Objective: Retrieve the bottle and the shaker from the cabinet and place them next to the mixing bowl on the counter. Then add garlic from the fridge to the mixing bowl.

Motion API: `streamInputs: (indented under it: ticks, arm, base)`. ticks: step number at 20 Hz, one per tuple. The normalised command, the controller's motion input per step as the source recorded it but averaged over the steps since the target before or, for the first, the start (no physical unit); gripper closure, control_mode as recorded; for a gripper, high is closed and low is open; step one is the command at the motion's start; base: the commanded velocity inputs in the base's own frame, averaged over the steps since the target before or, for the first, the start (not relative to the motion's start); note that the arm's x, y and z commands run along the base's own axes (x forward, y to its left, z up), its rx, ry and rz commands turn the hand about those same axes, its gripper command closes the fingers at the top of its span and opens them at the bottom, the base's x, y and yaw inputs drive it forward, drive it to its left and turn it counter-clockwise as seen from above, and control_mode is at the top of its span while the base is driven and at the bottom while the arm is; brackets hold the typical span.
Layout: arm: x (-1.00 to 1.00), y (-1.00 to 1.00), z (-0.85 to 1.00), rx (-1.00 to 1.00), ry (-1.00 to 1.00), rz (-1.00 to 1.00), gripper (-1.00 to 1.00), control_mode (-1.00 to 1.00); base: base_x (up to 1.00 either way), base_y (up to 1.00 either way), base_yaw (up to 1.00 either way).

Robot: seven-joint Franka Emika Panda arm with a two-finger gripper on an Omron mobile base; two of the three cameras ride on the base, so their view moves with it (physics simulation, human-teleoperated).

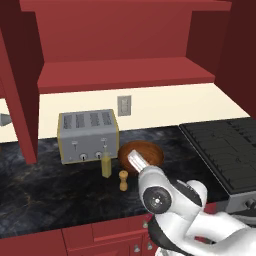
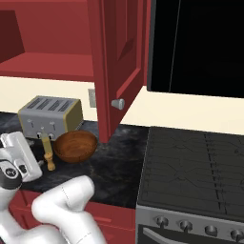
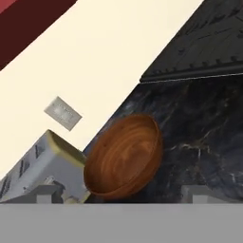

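- Left base view, centre: wooden mixing bowl (image 1: pixel 141 154) on dark marble counter (image 1: pixel 45 195); bottle (image 1: pixel 106 165) and shaker (image 1: pixel 123 180) stand just left of the bowl, in front of toaster (image 1: pixel 88 136). Open red cabinet (image 1: pixel 120 60) fills the top.
- Right base view: cabinet door (image 2: pixel 119 62) swung open at centre, stove (image 2: pixel 190 171) lower right, bowl at left.
- Hand view: bowl centre, wall outlet (image 3: pixel 62 113) at left, toaster lower left.
- Hand (image 3: pixel 123 194): fingers spread wide, holding nothing, touching nothing.
- Arm is folded low at frame bottom, hand angled toward the bowl.
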Motion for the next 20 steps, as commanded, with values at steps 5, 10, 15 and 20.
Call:
streamInputs:
  ticks: [5,10,15,20]
  arm:
    - [0.0,-0.59,0.36,0.2,0.19,0.03,-1.0,-1.0]
    - [-0.04,-0.76,0.09,0.16,0.1,0.0,-1.0,-1.0]
    - [-0.23,-0.67,-0.16,0.06,-0.01,-0.03,-1.0,-1.0]
    - [-0.47,-0.44,-0.17,0.01,-0.1,-0.01,-1.0,-1.0]
  base:
    - [0.0,0.0,0.0]
    - [0.0,0.0,0.0]
    - [0.0,0.0,0.0]
    - [0.0,0.0,0.0]
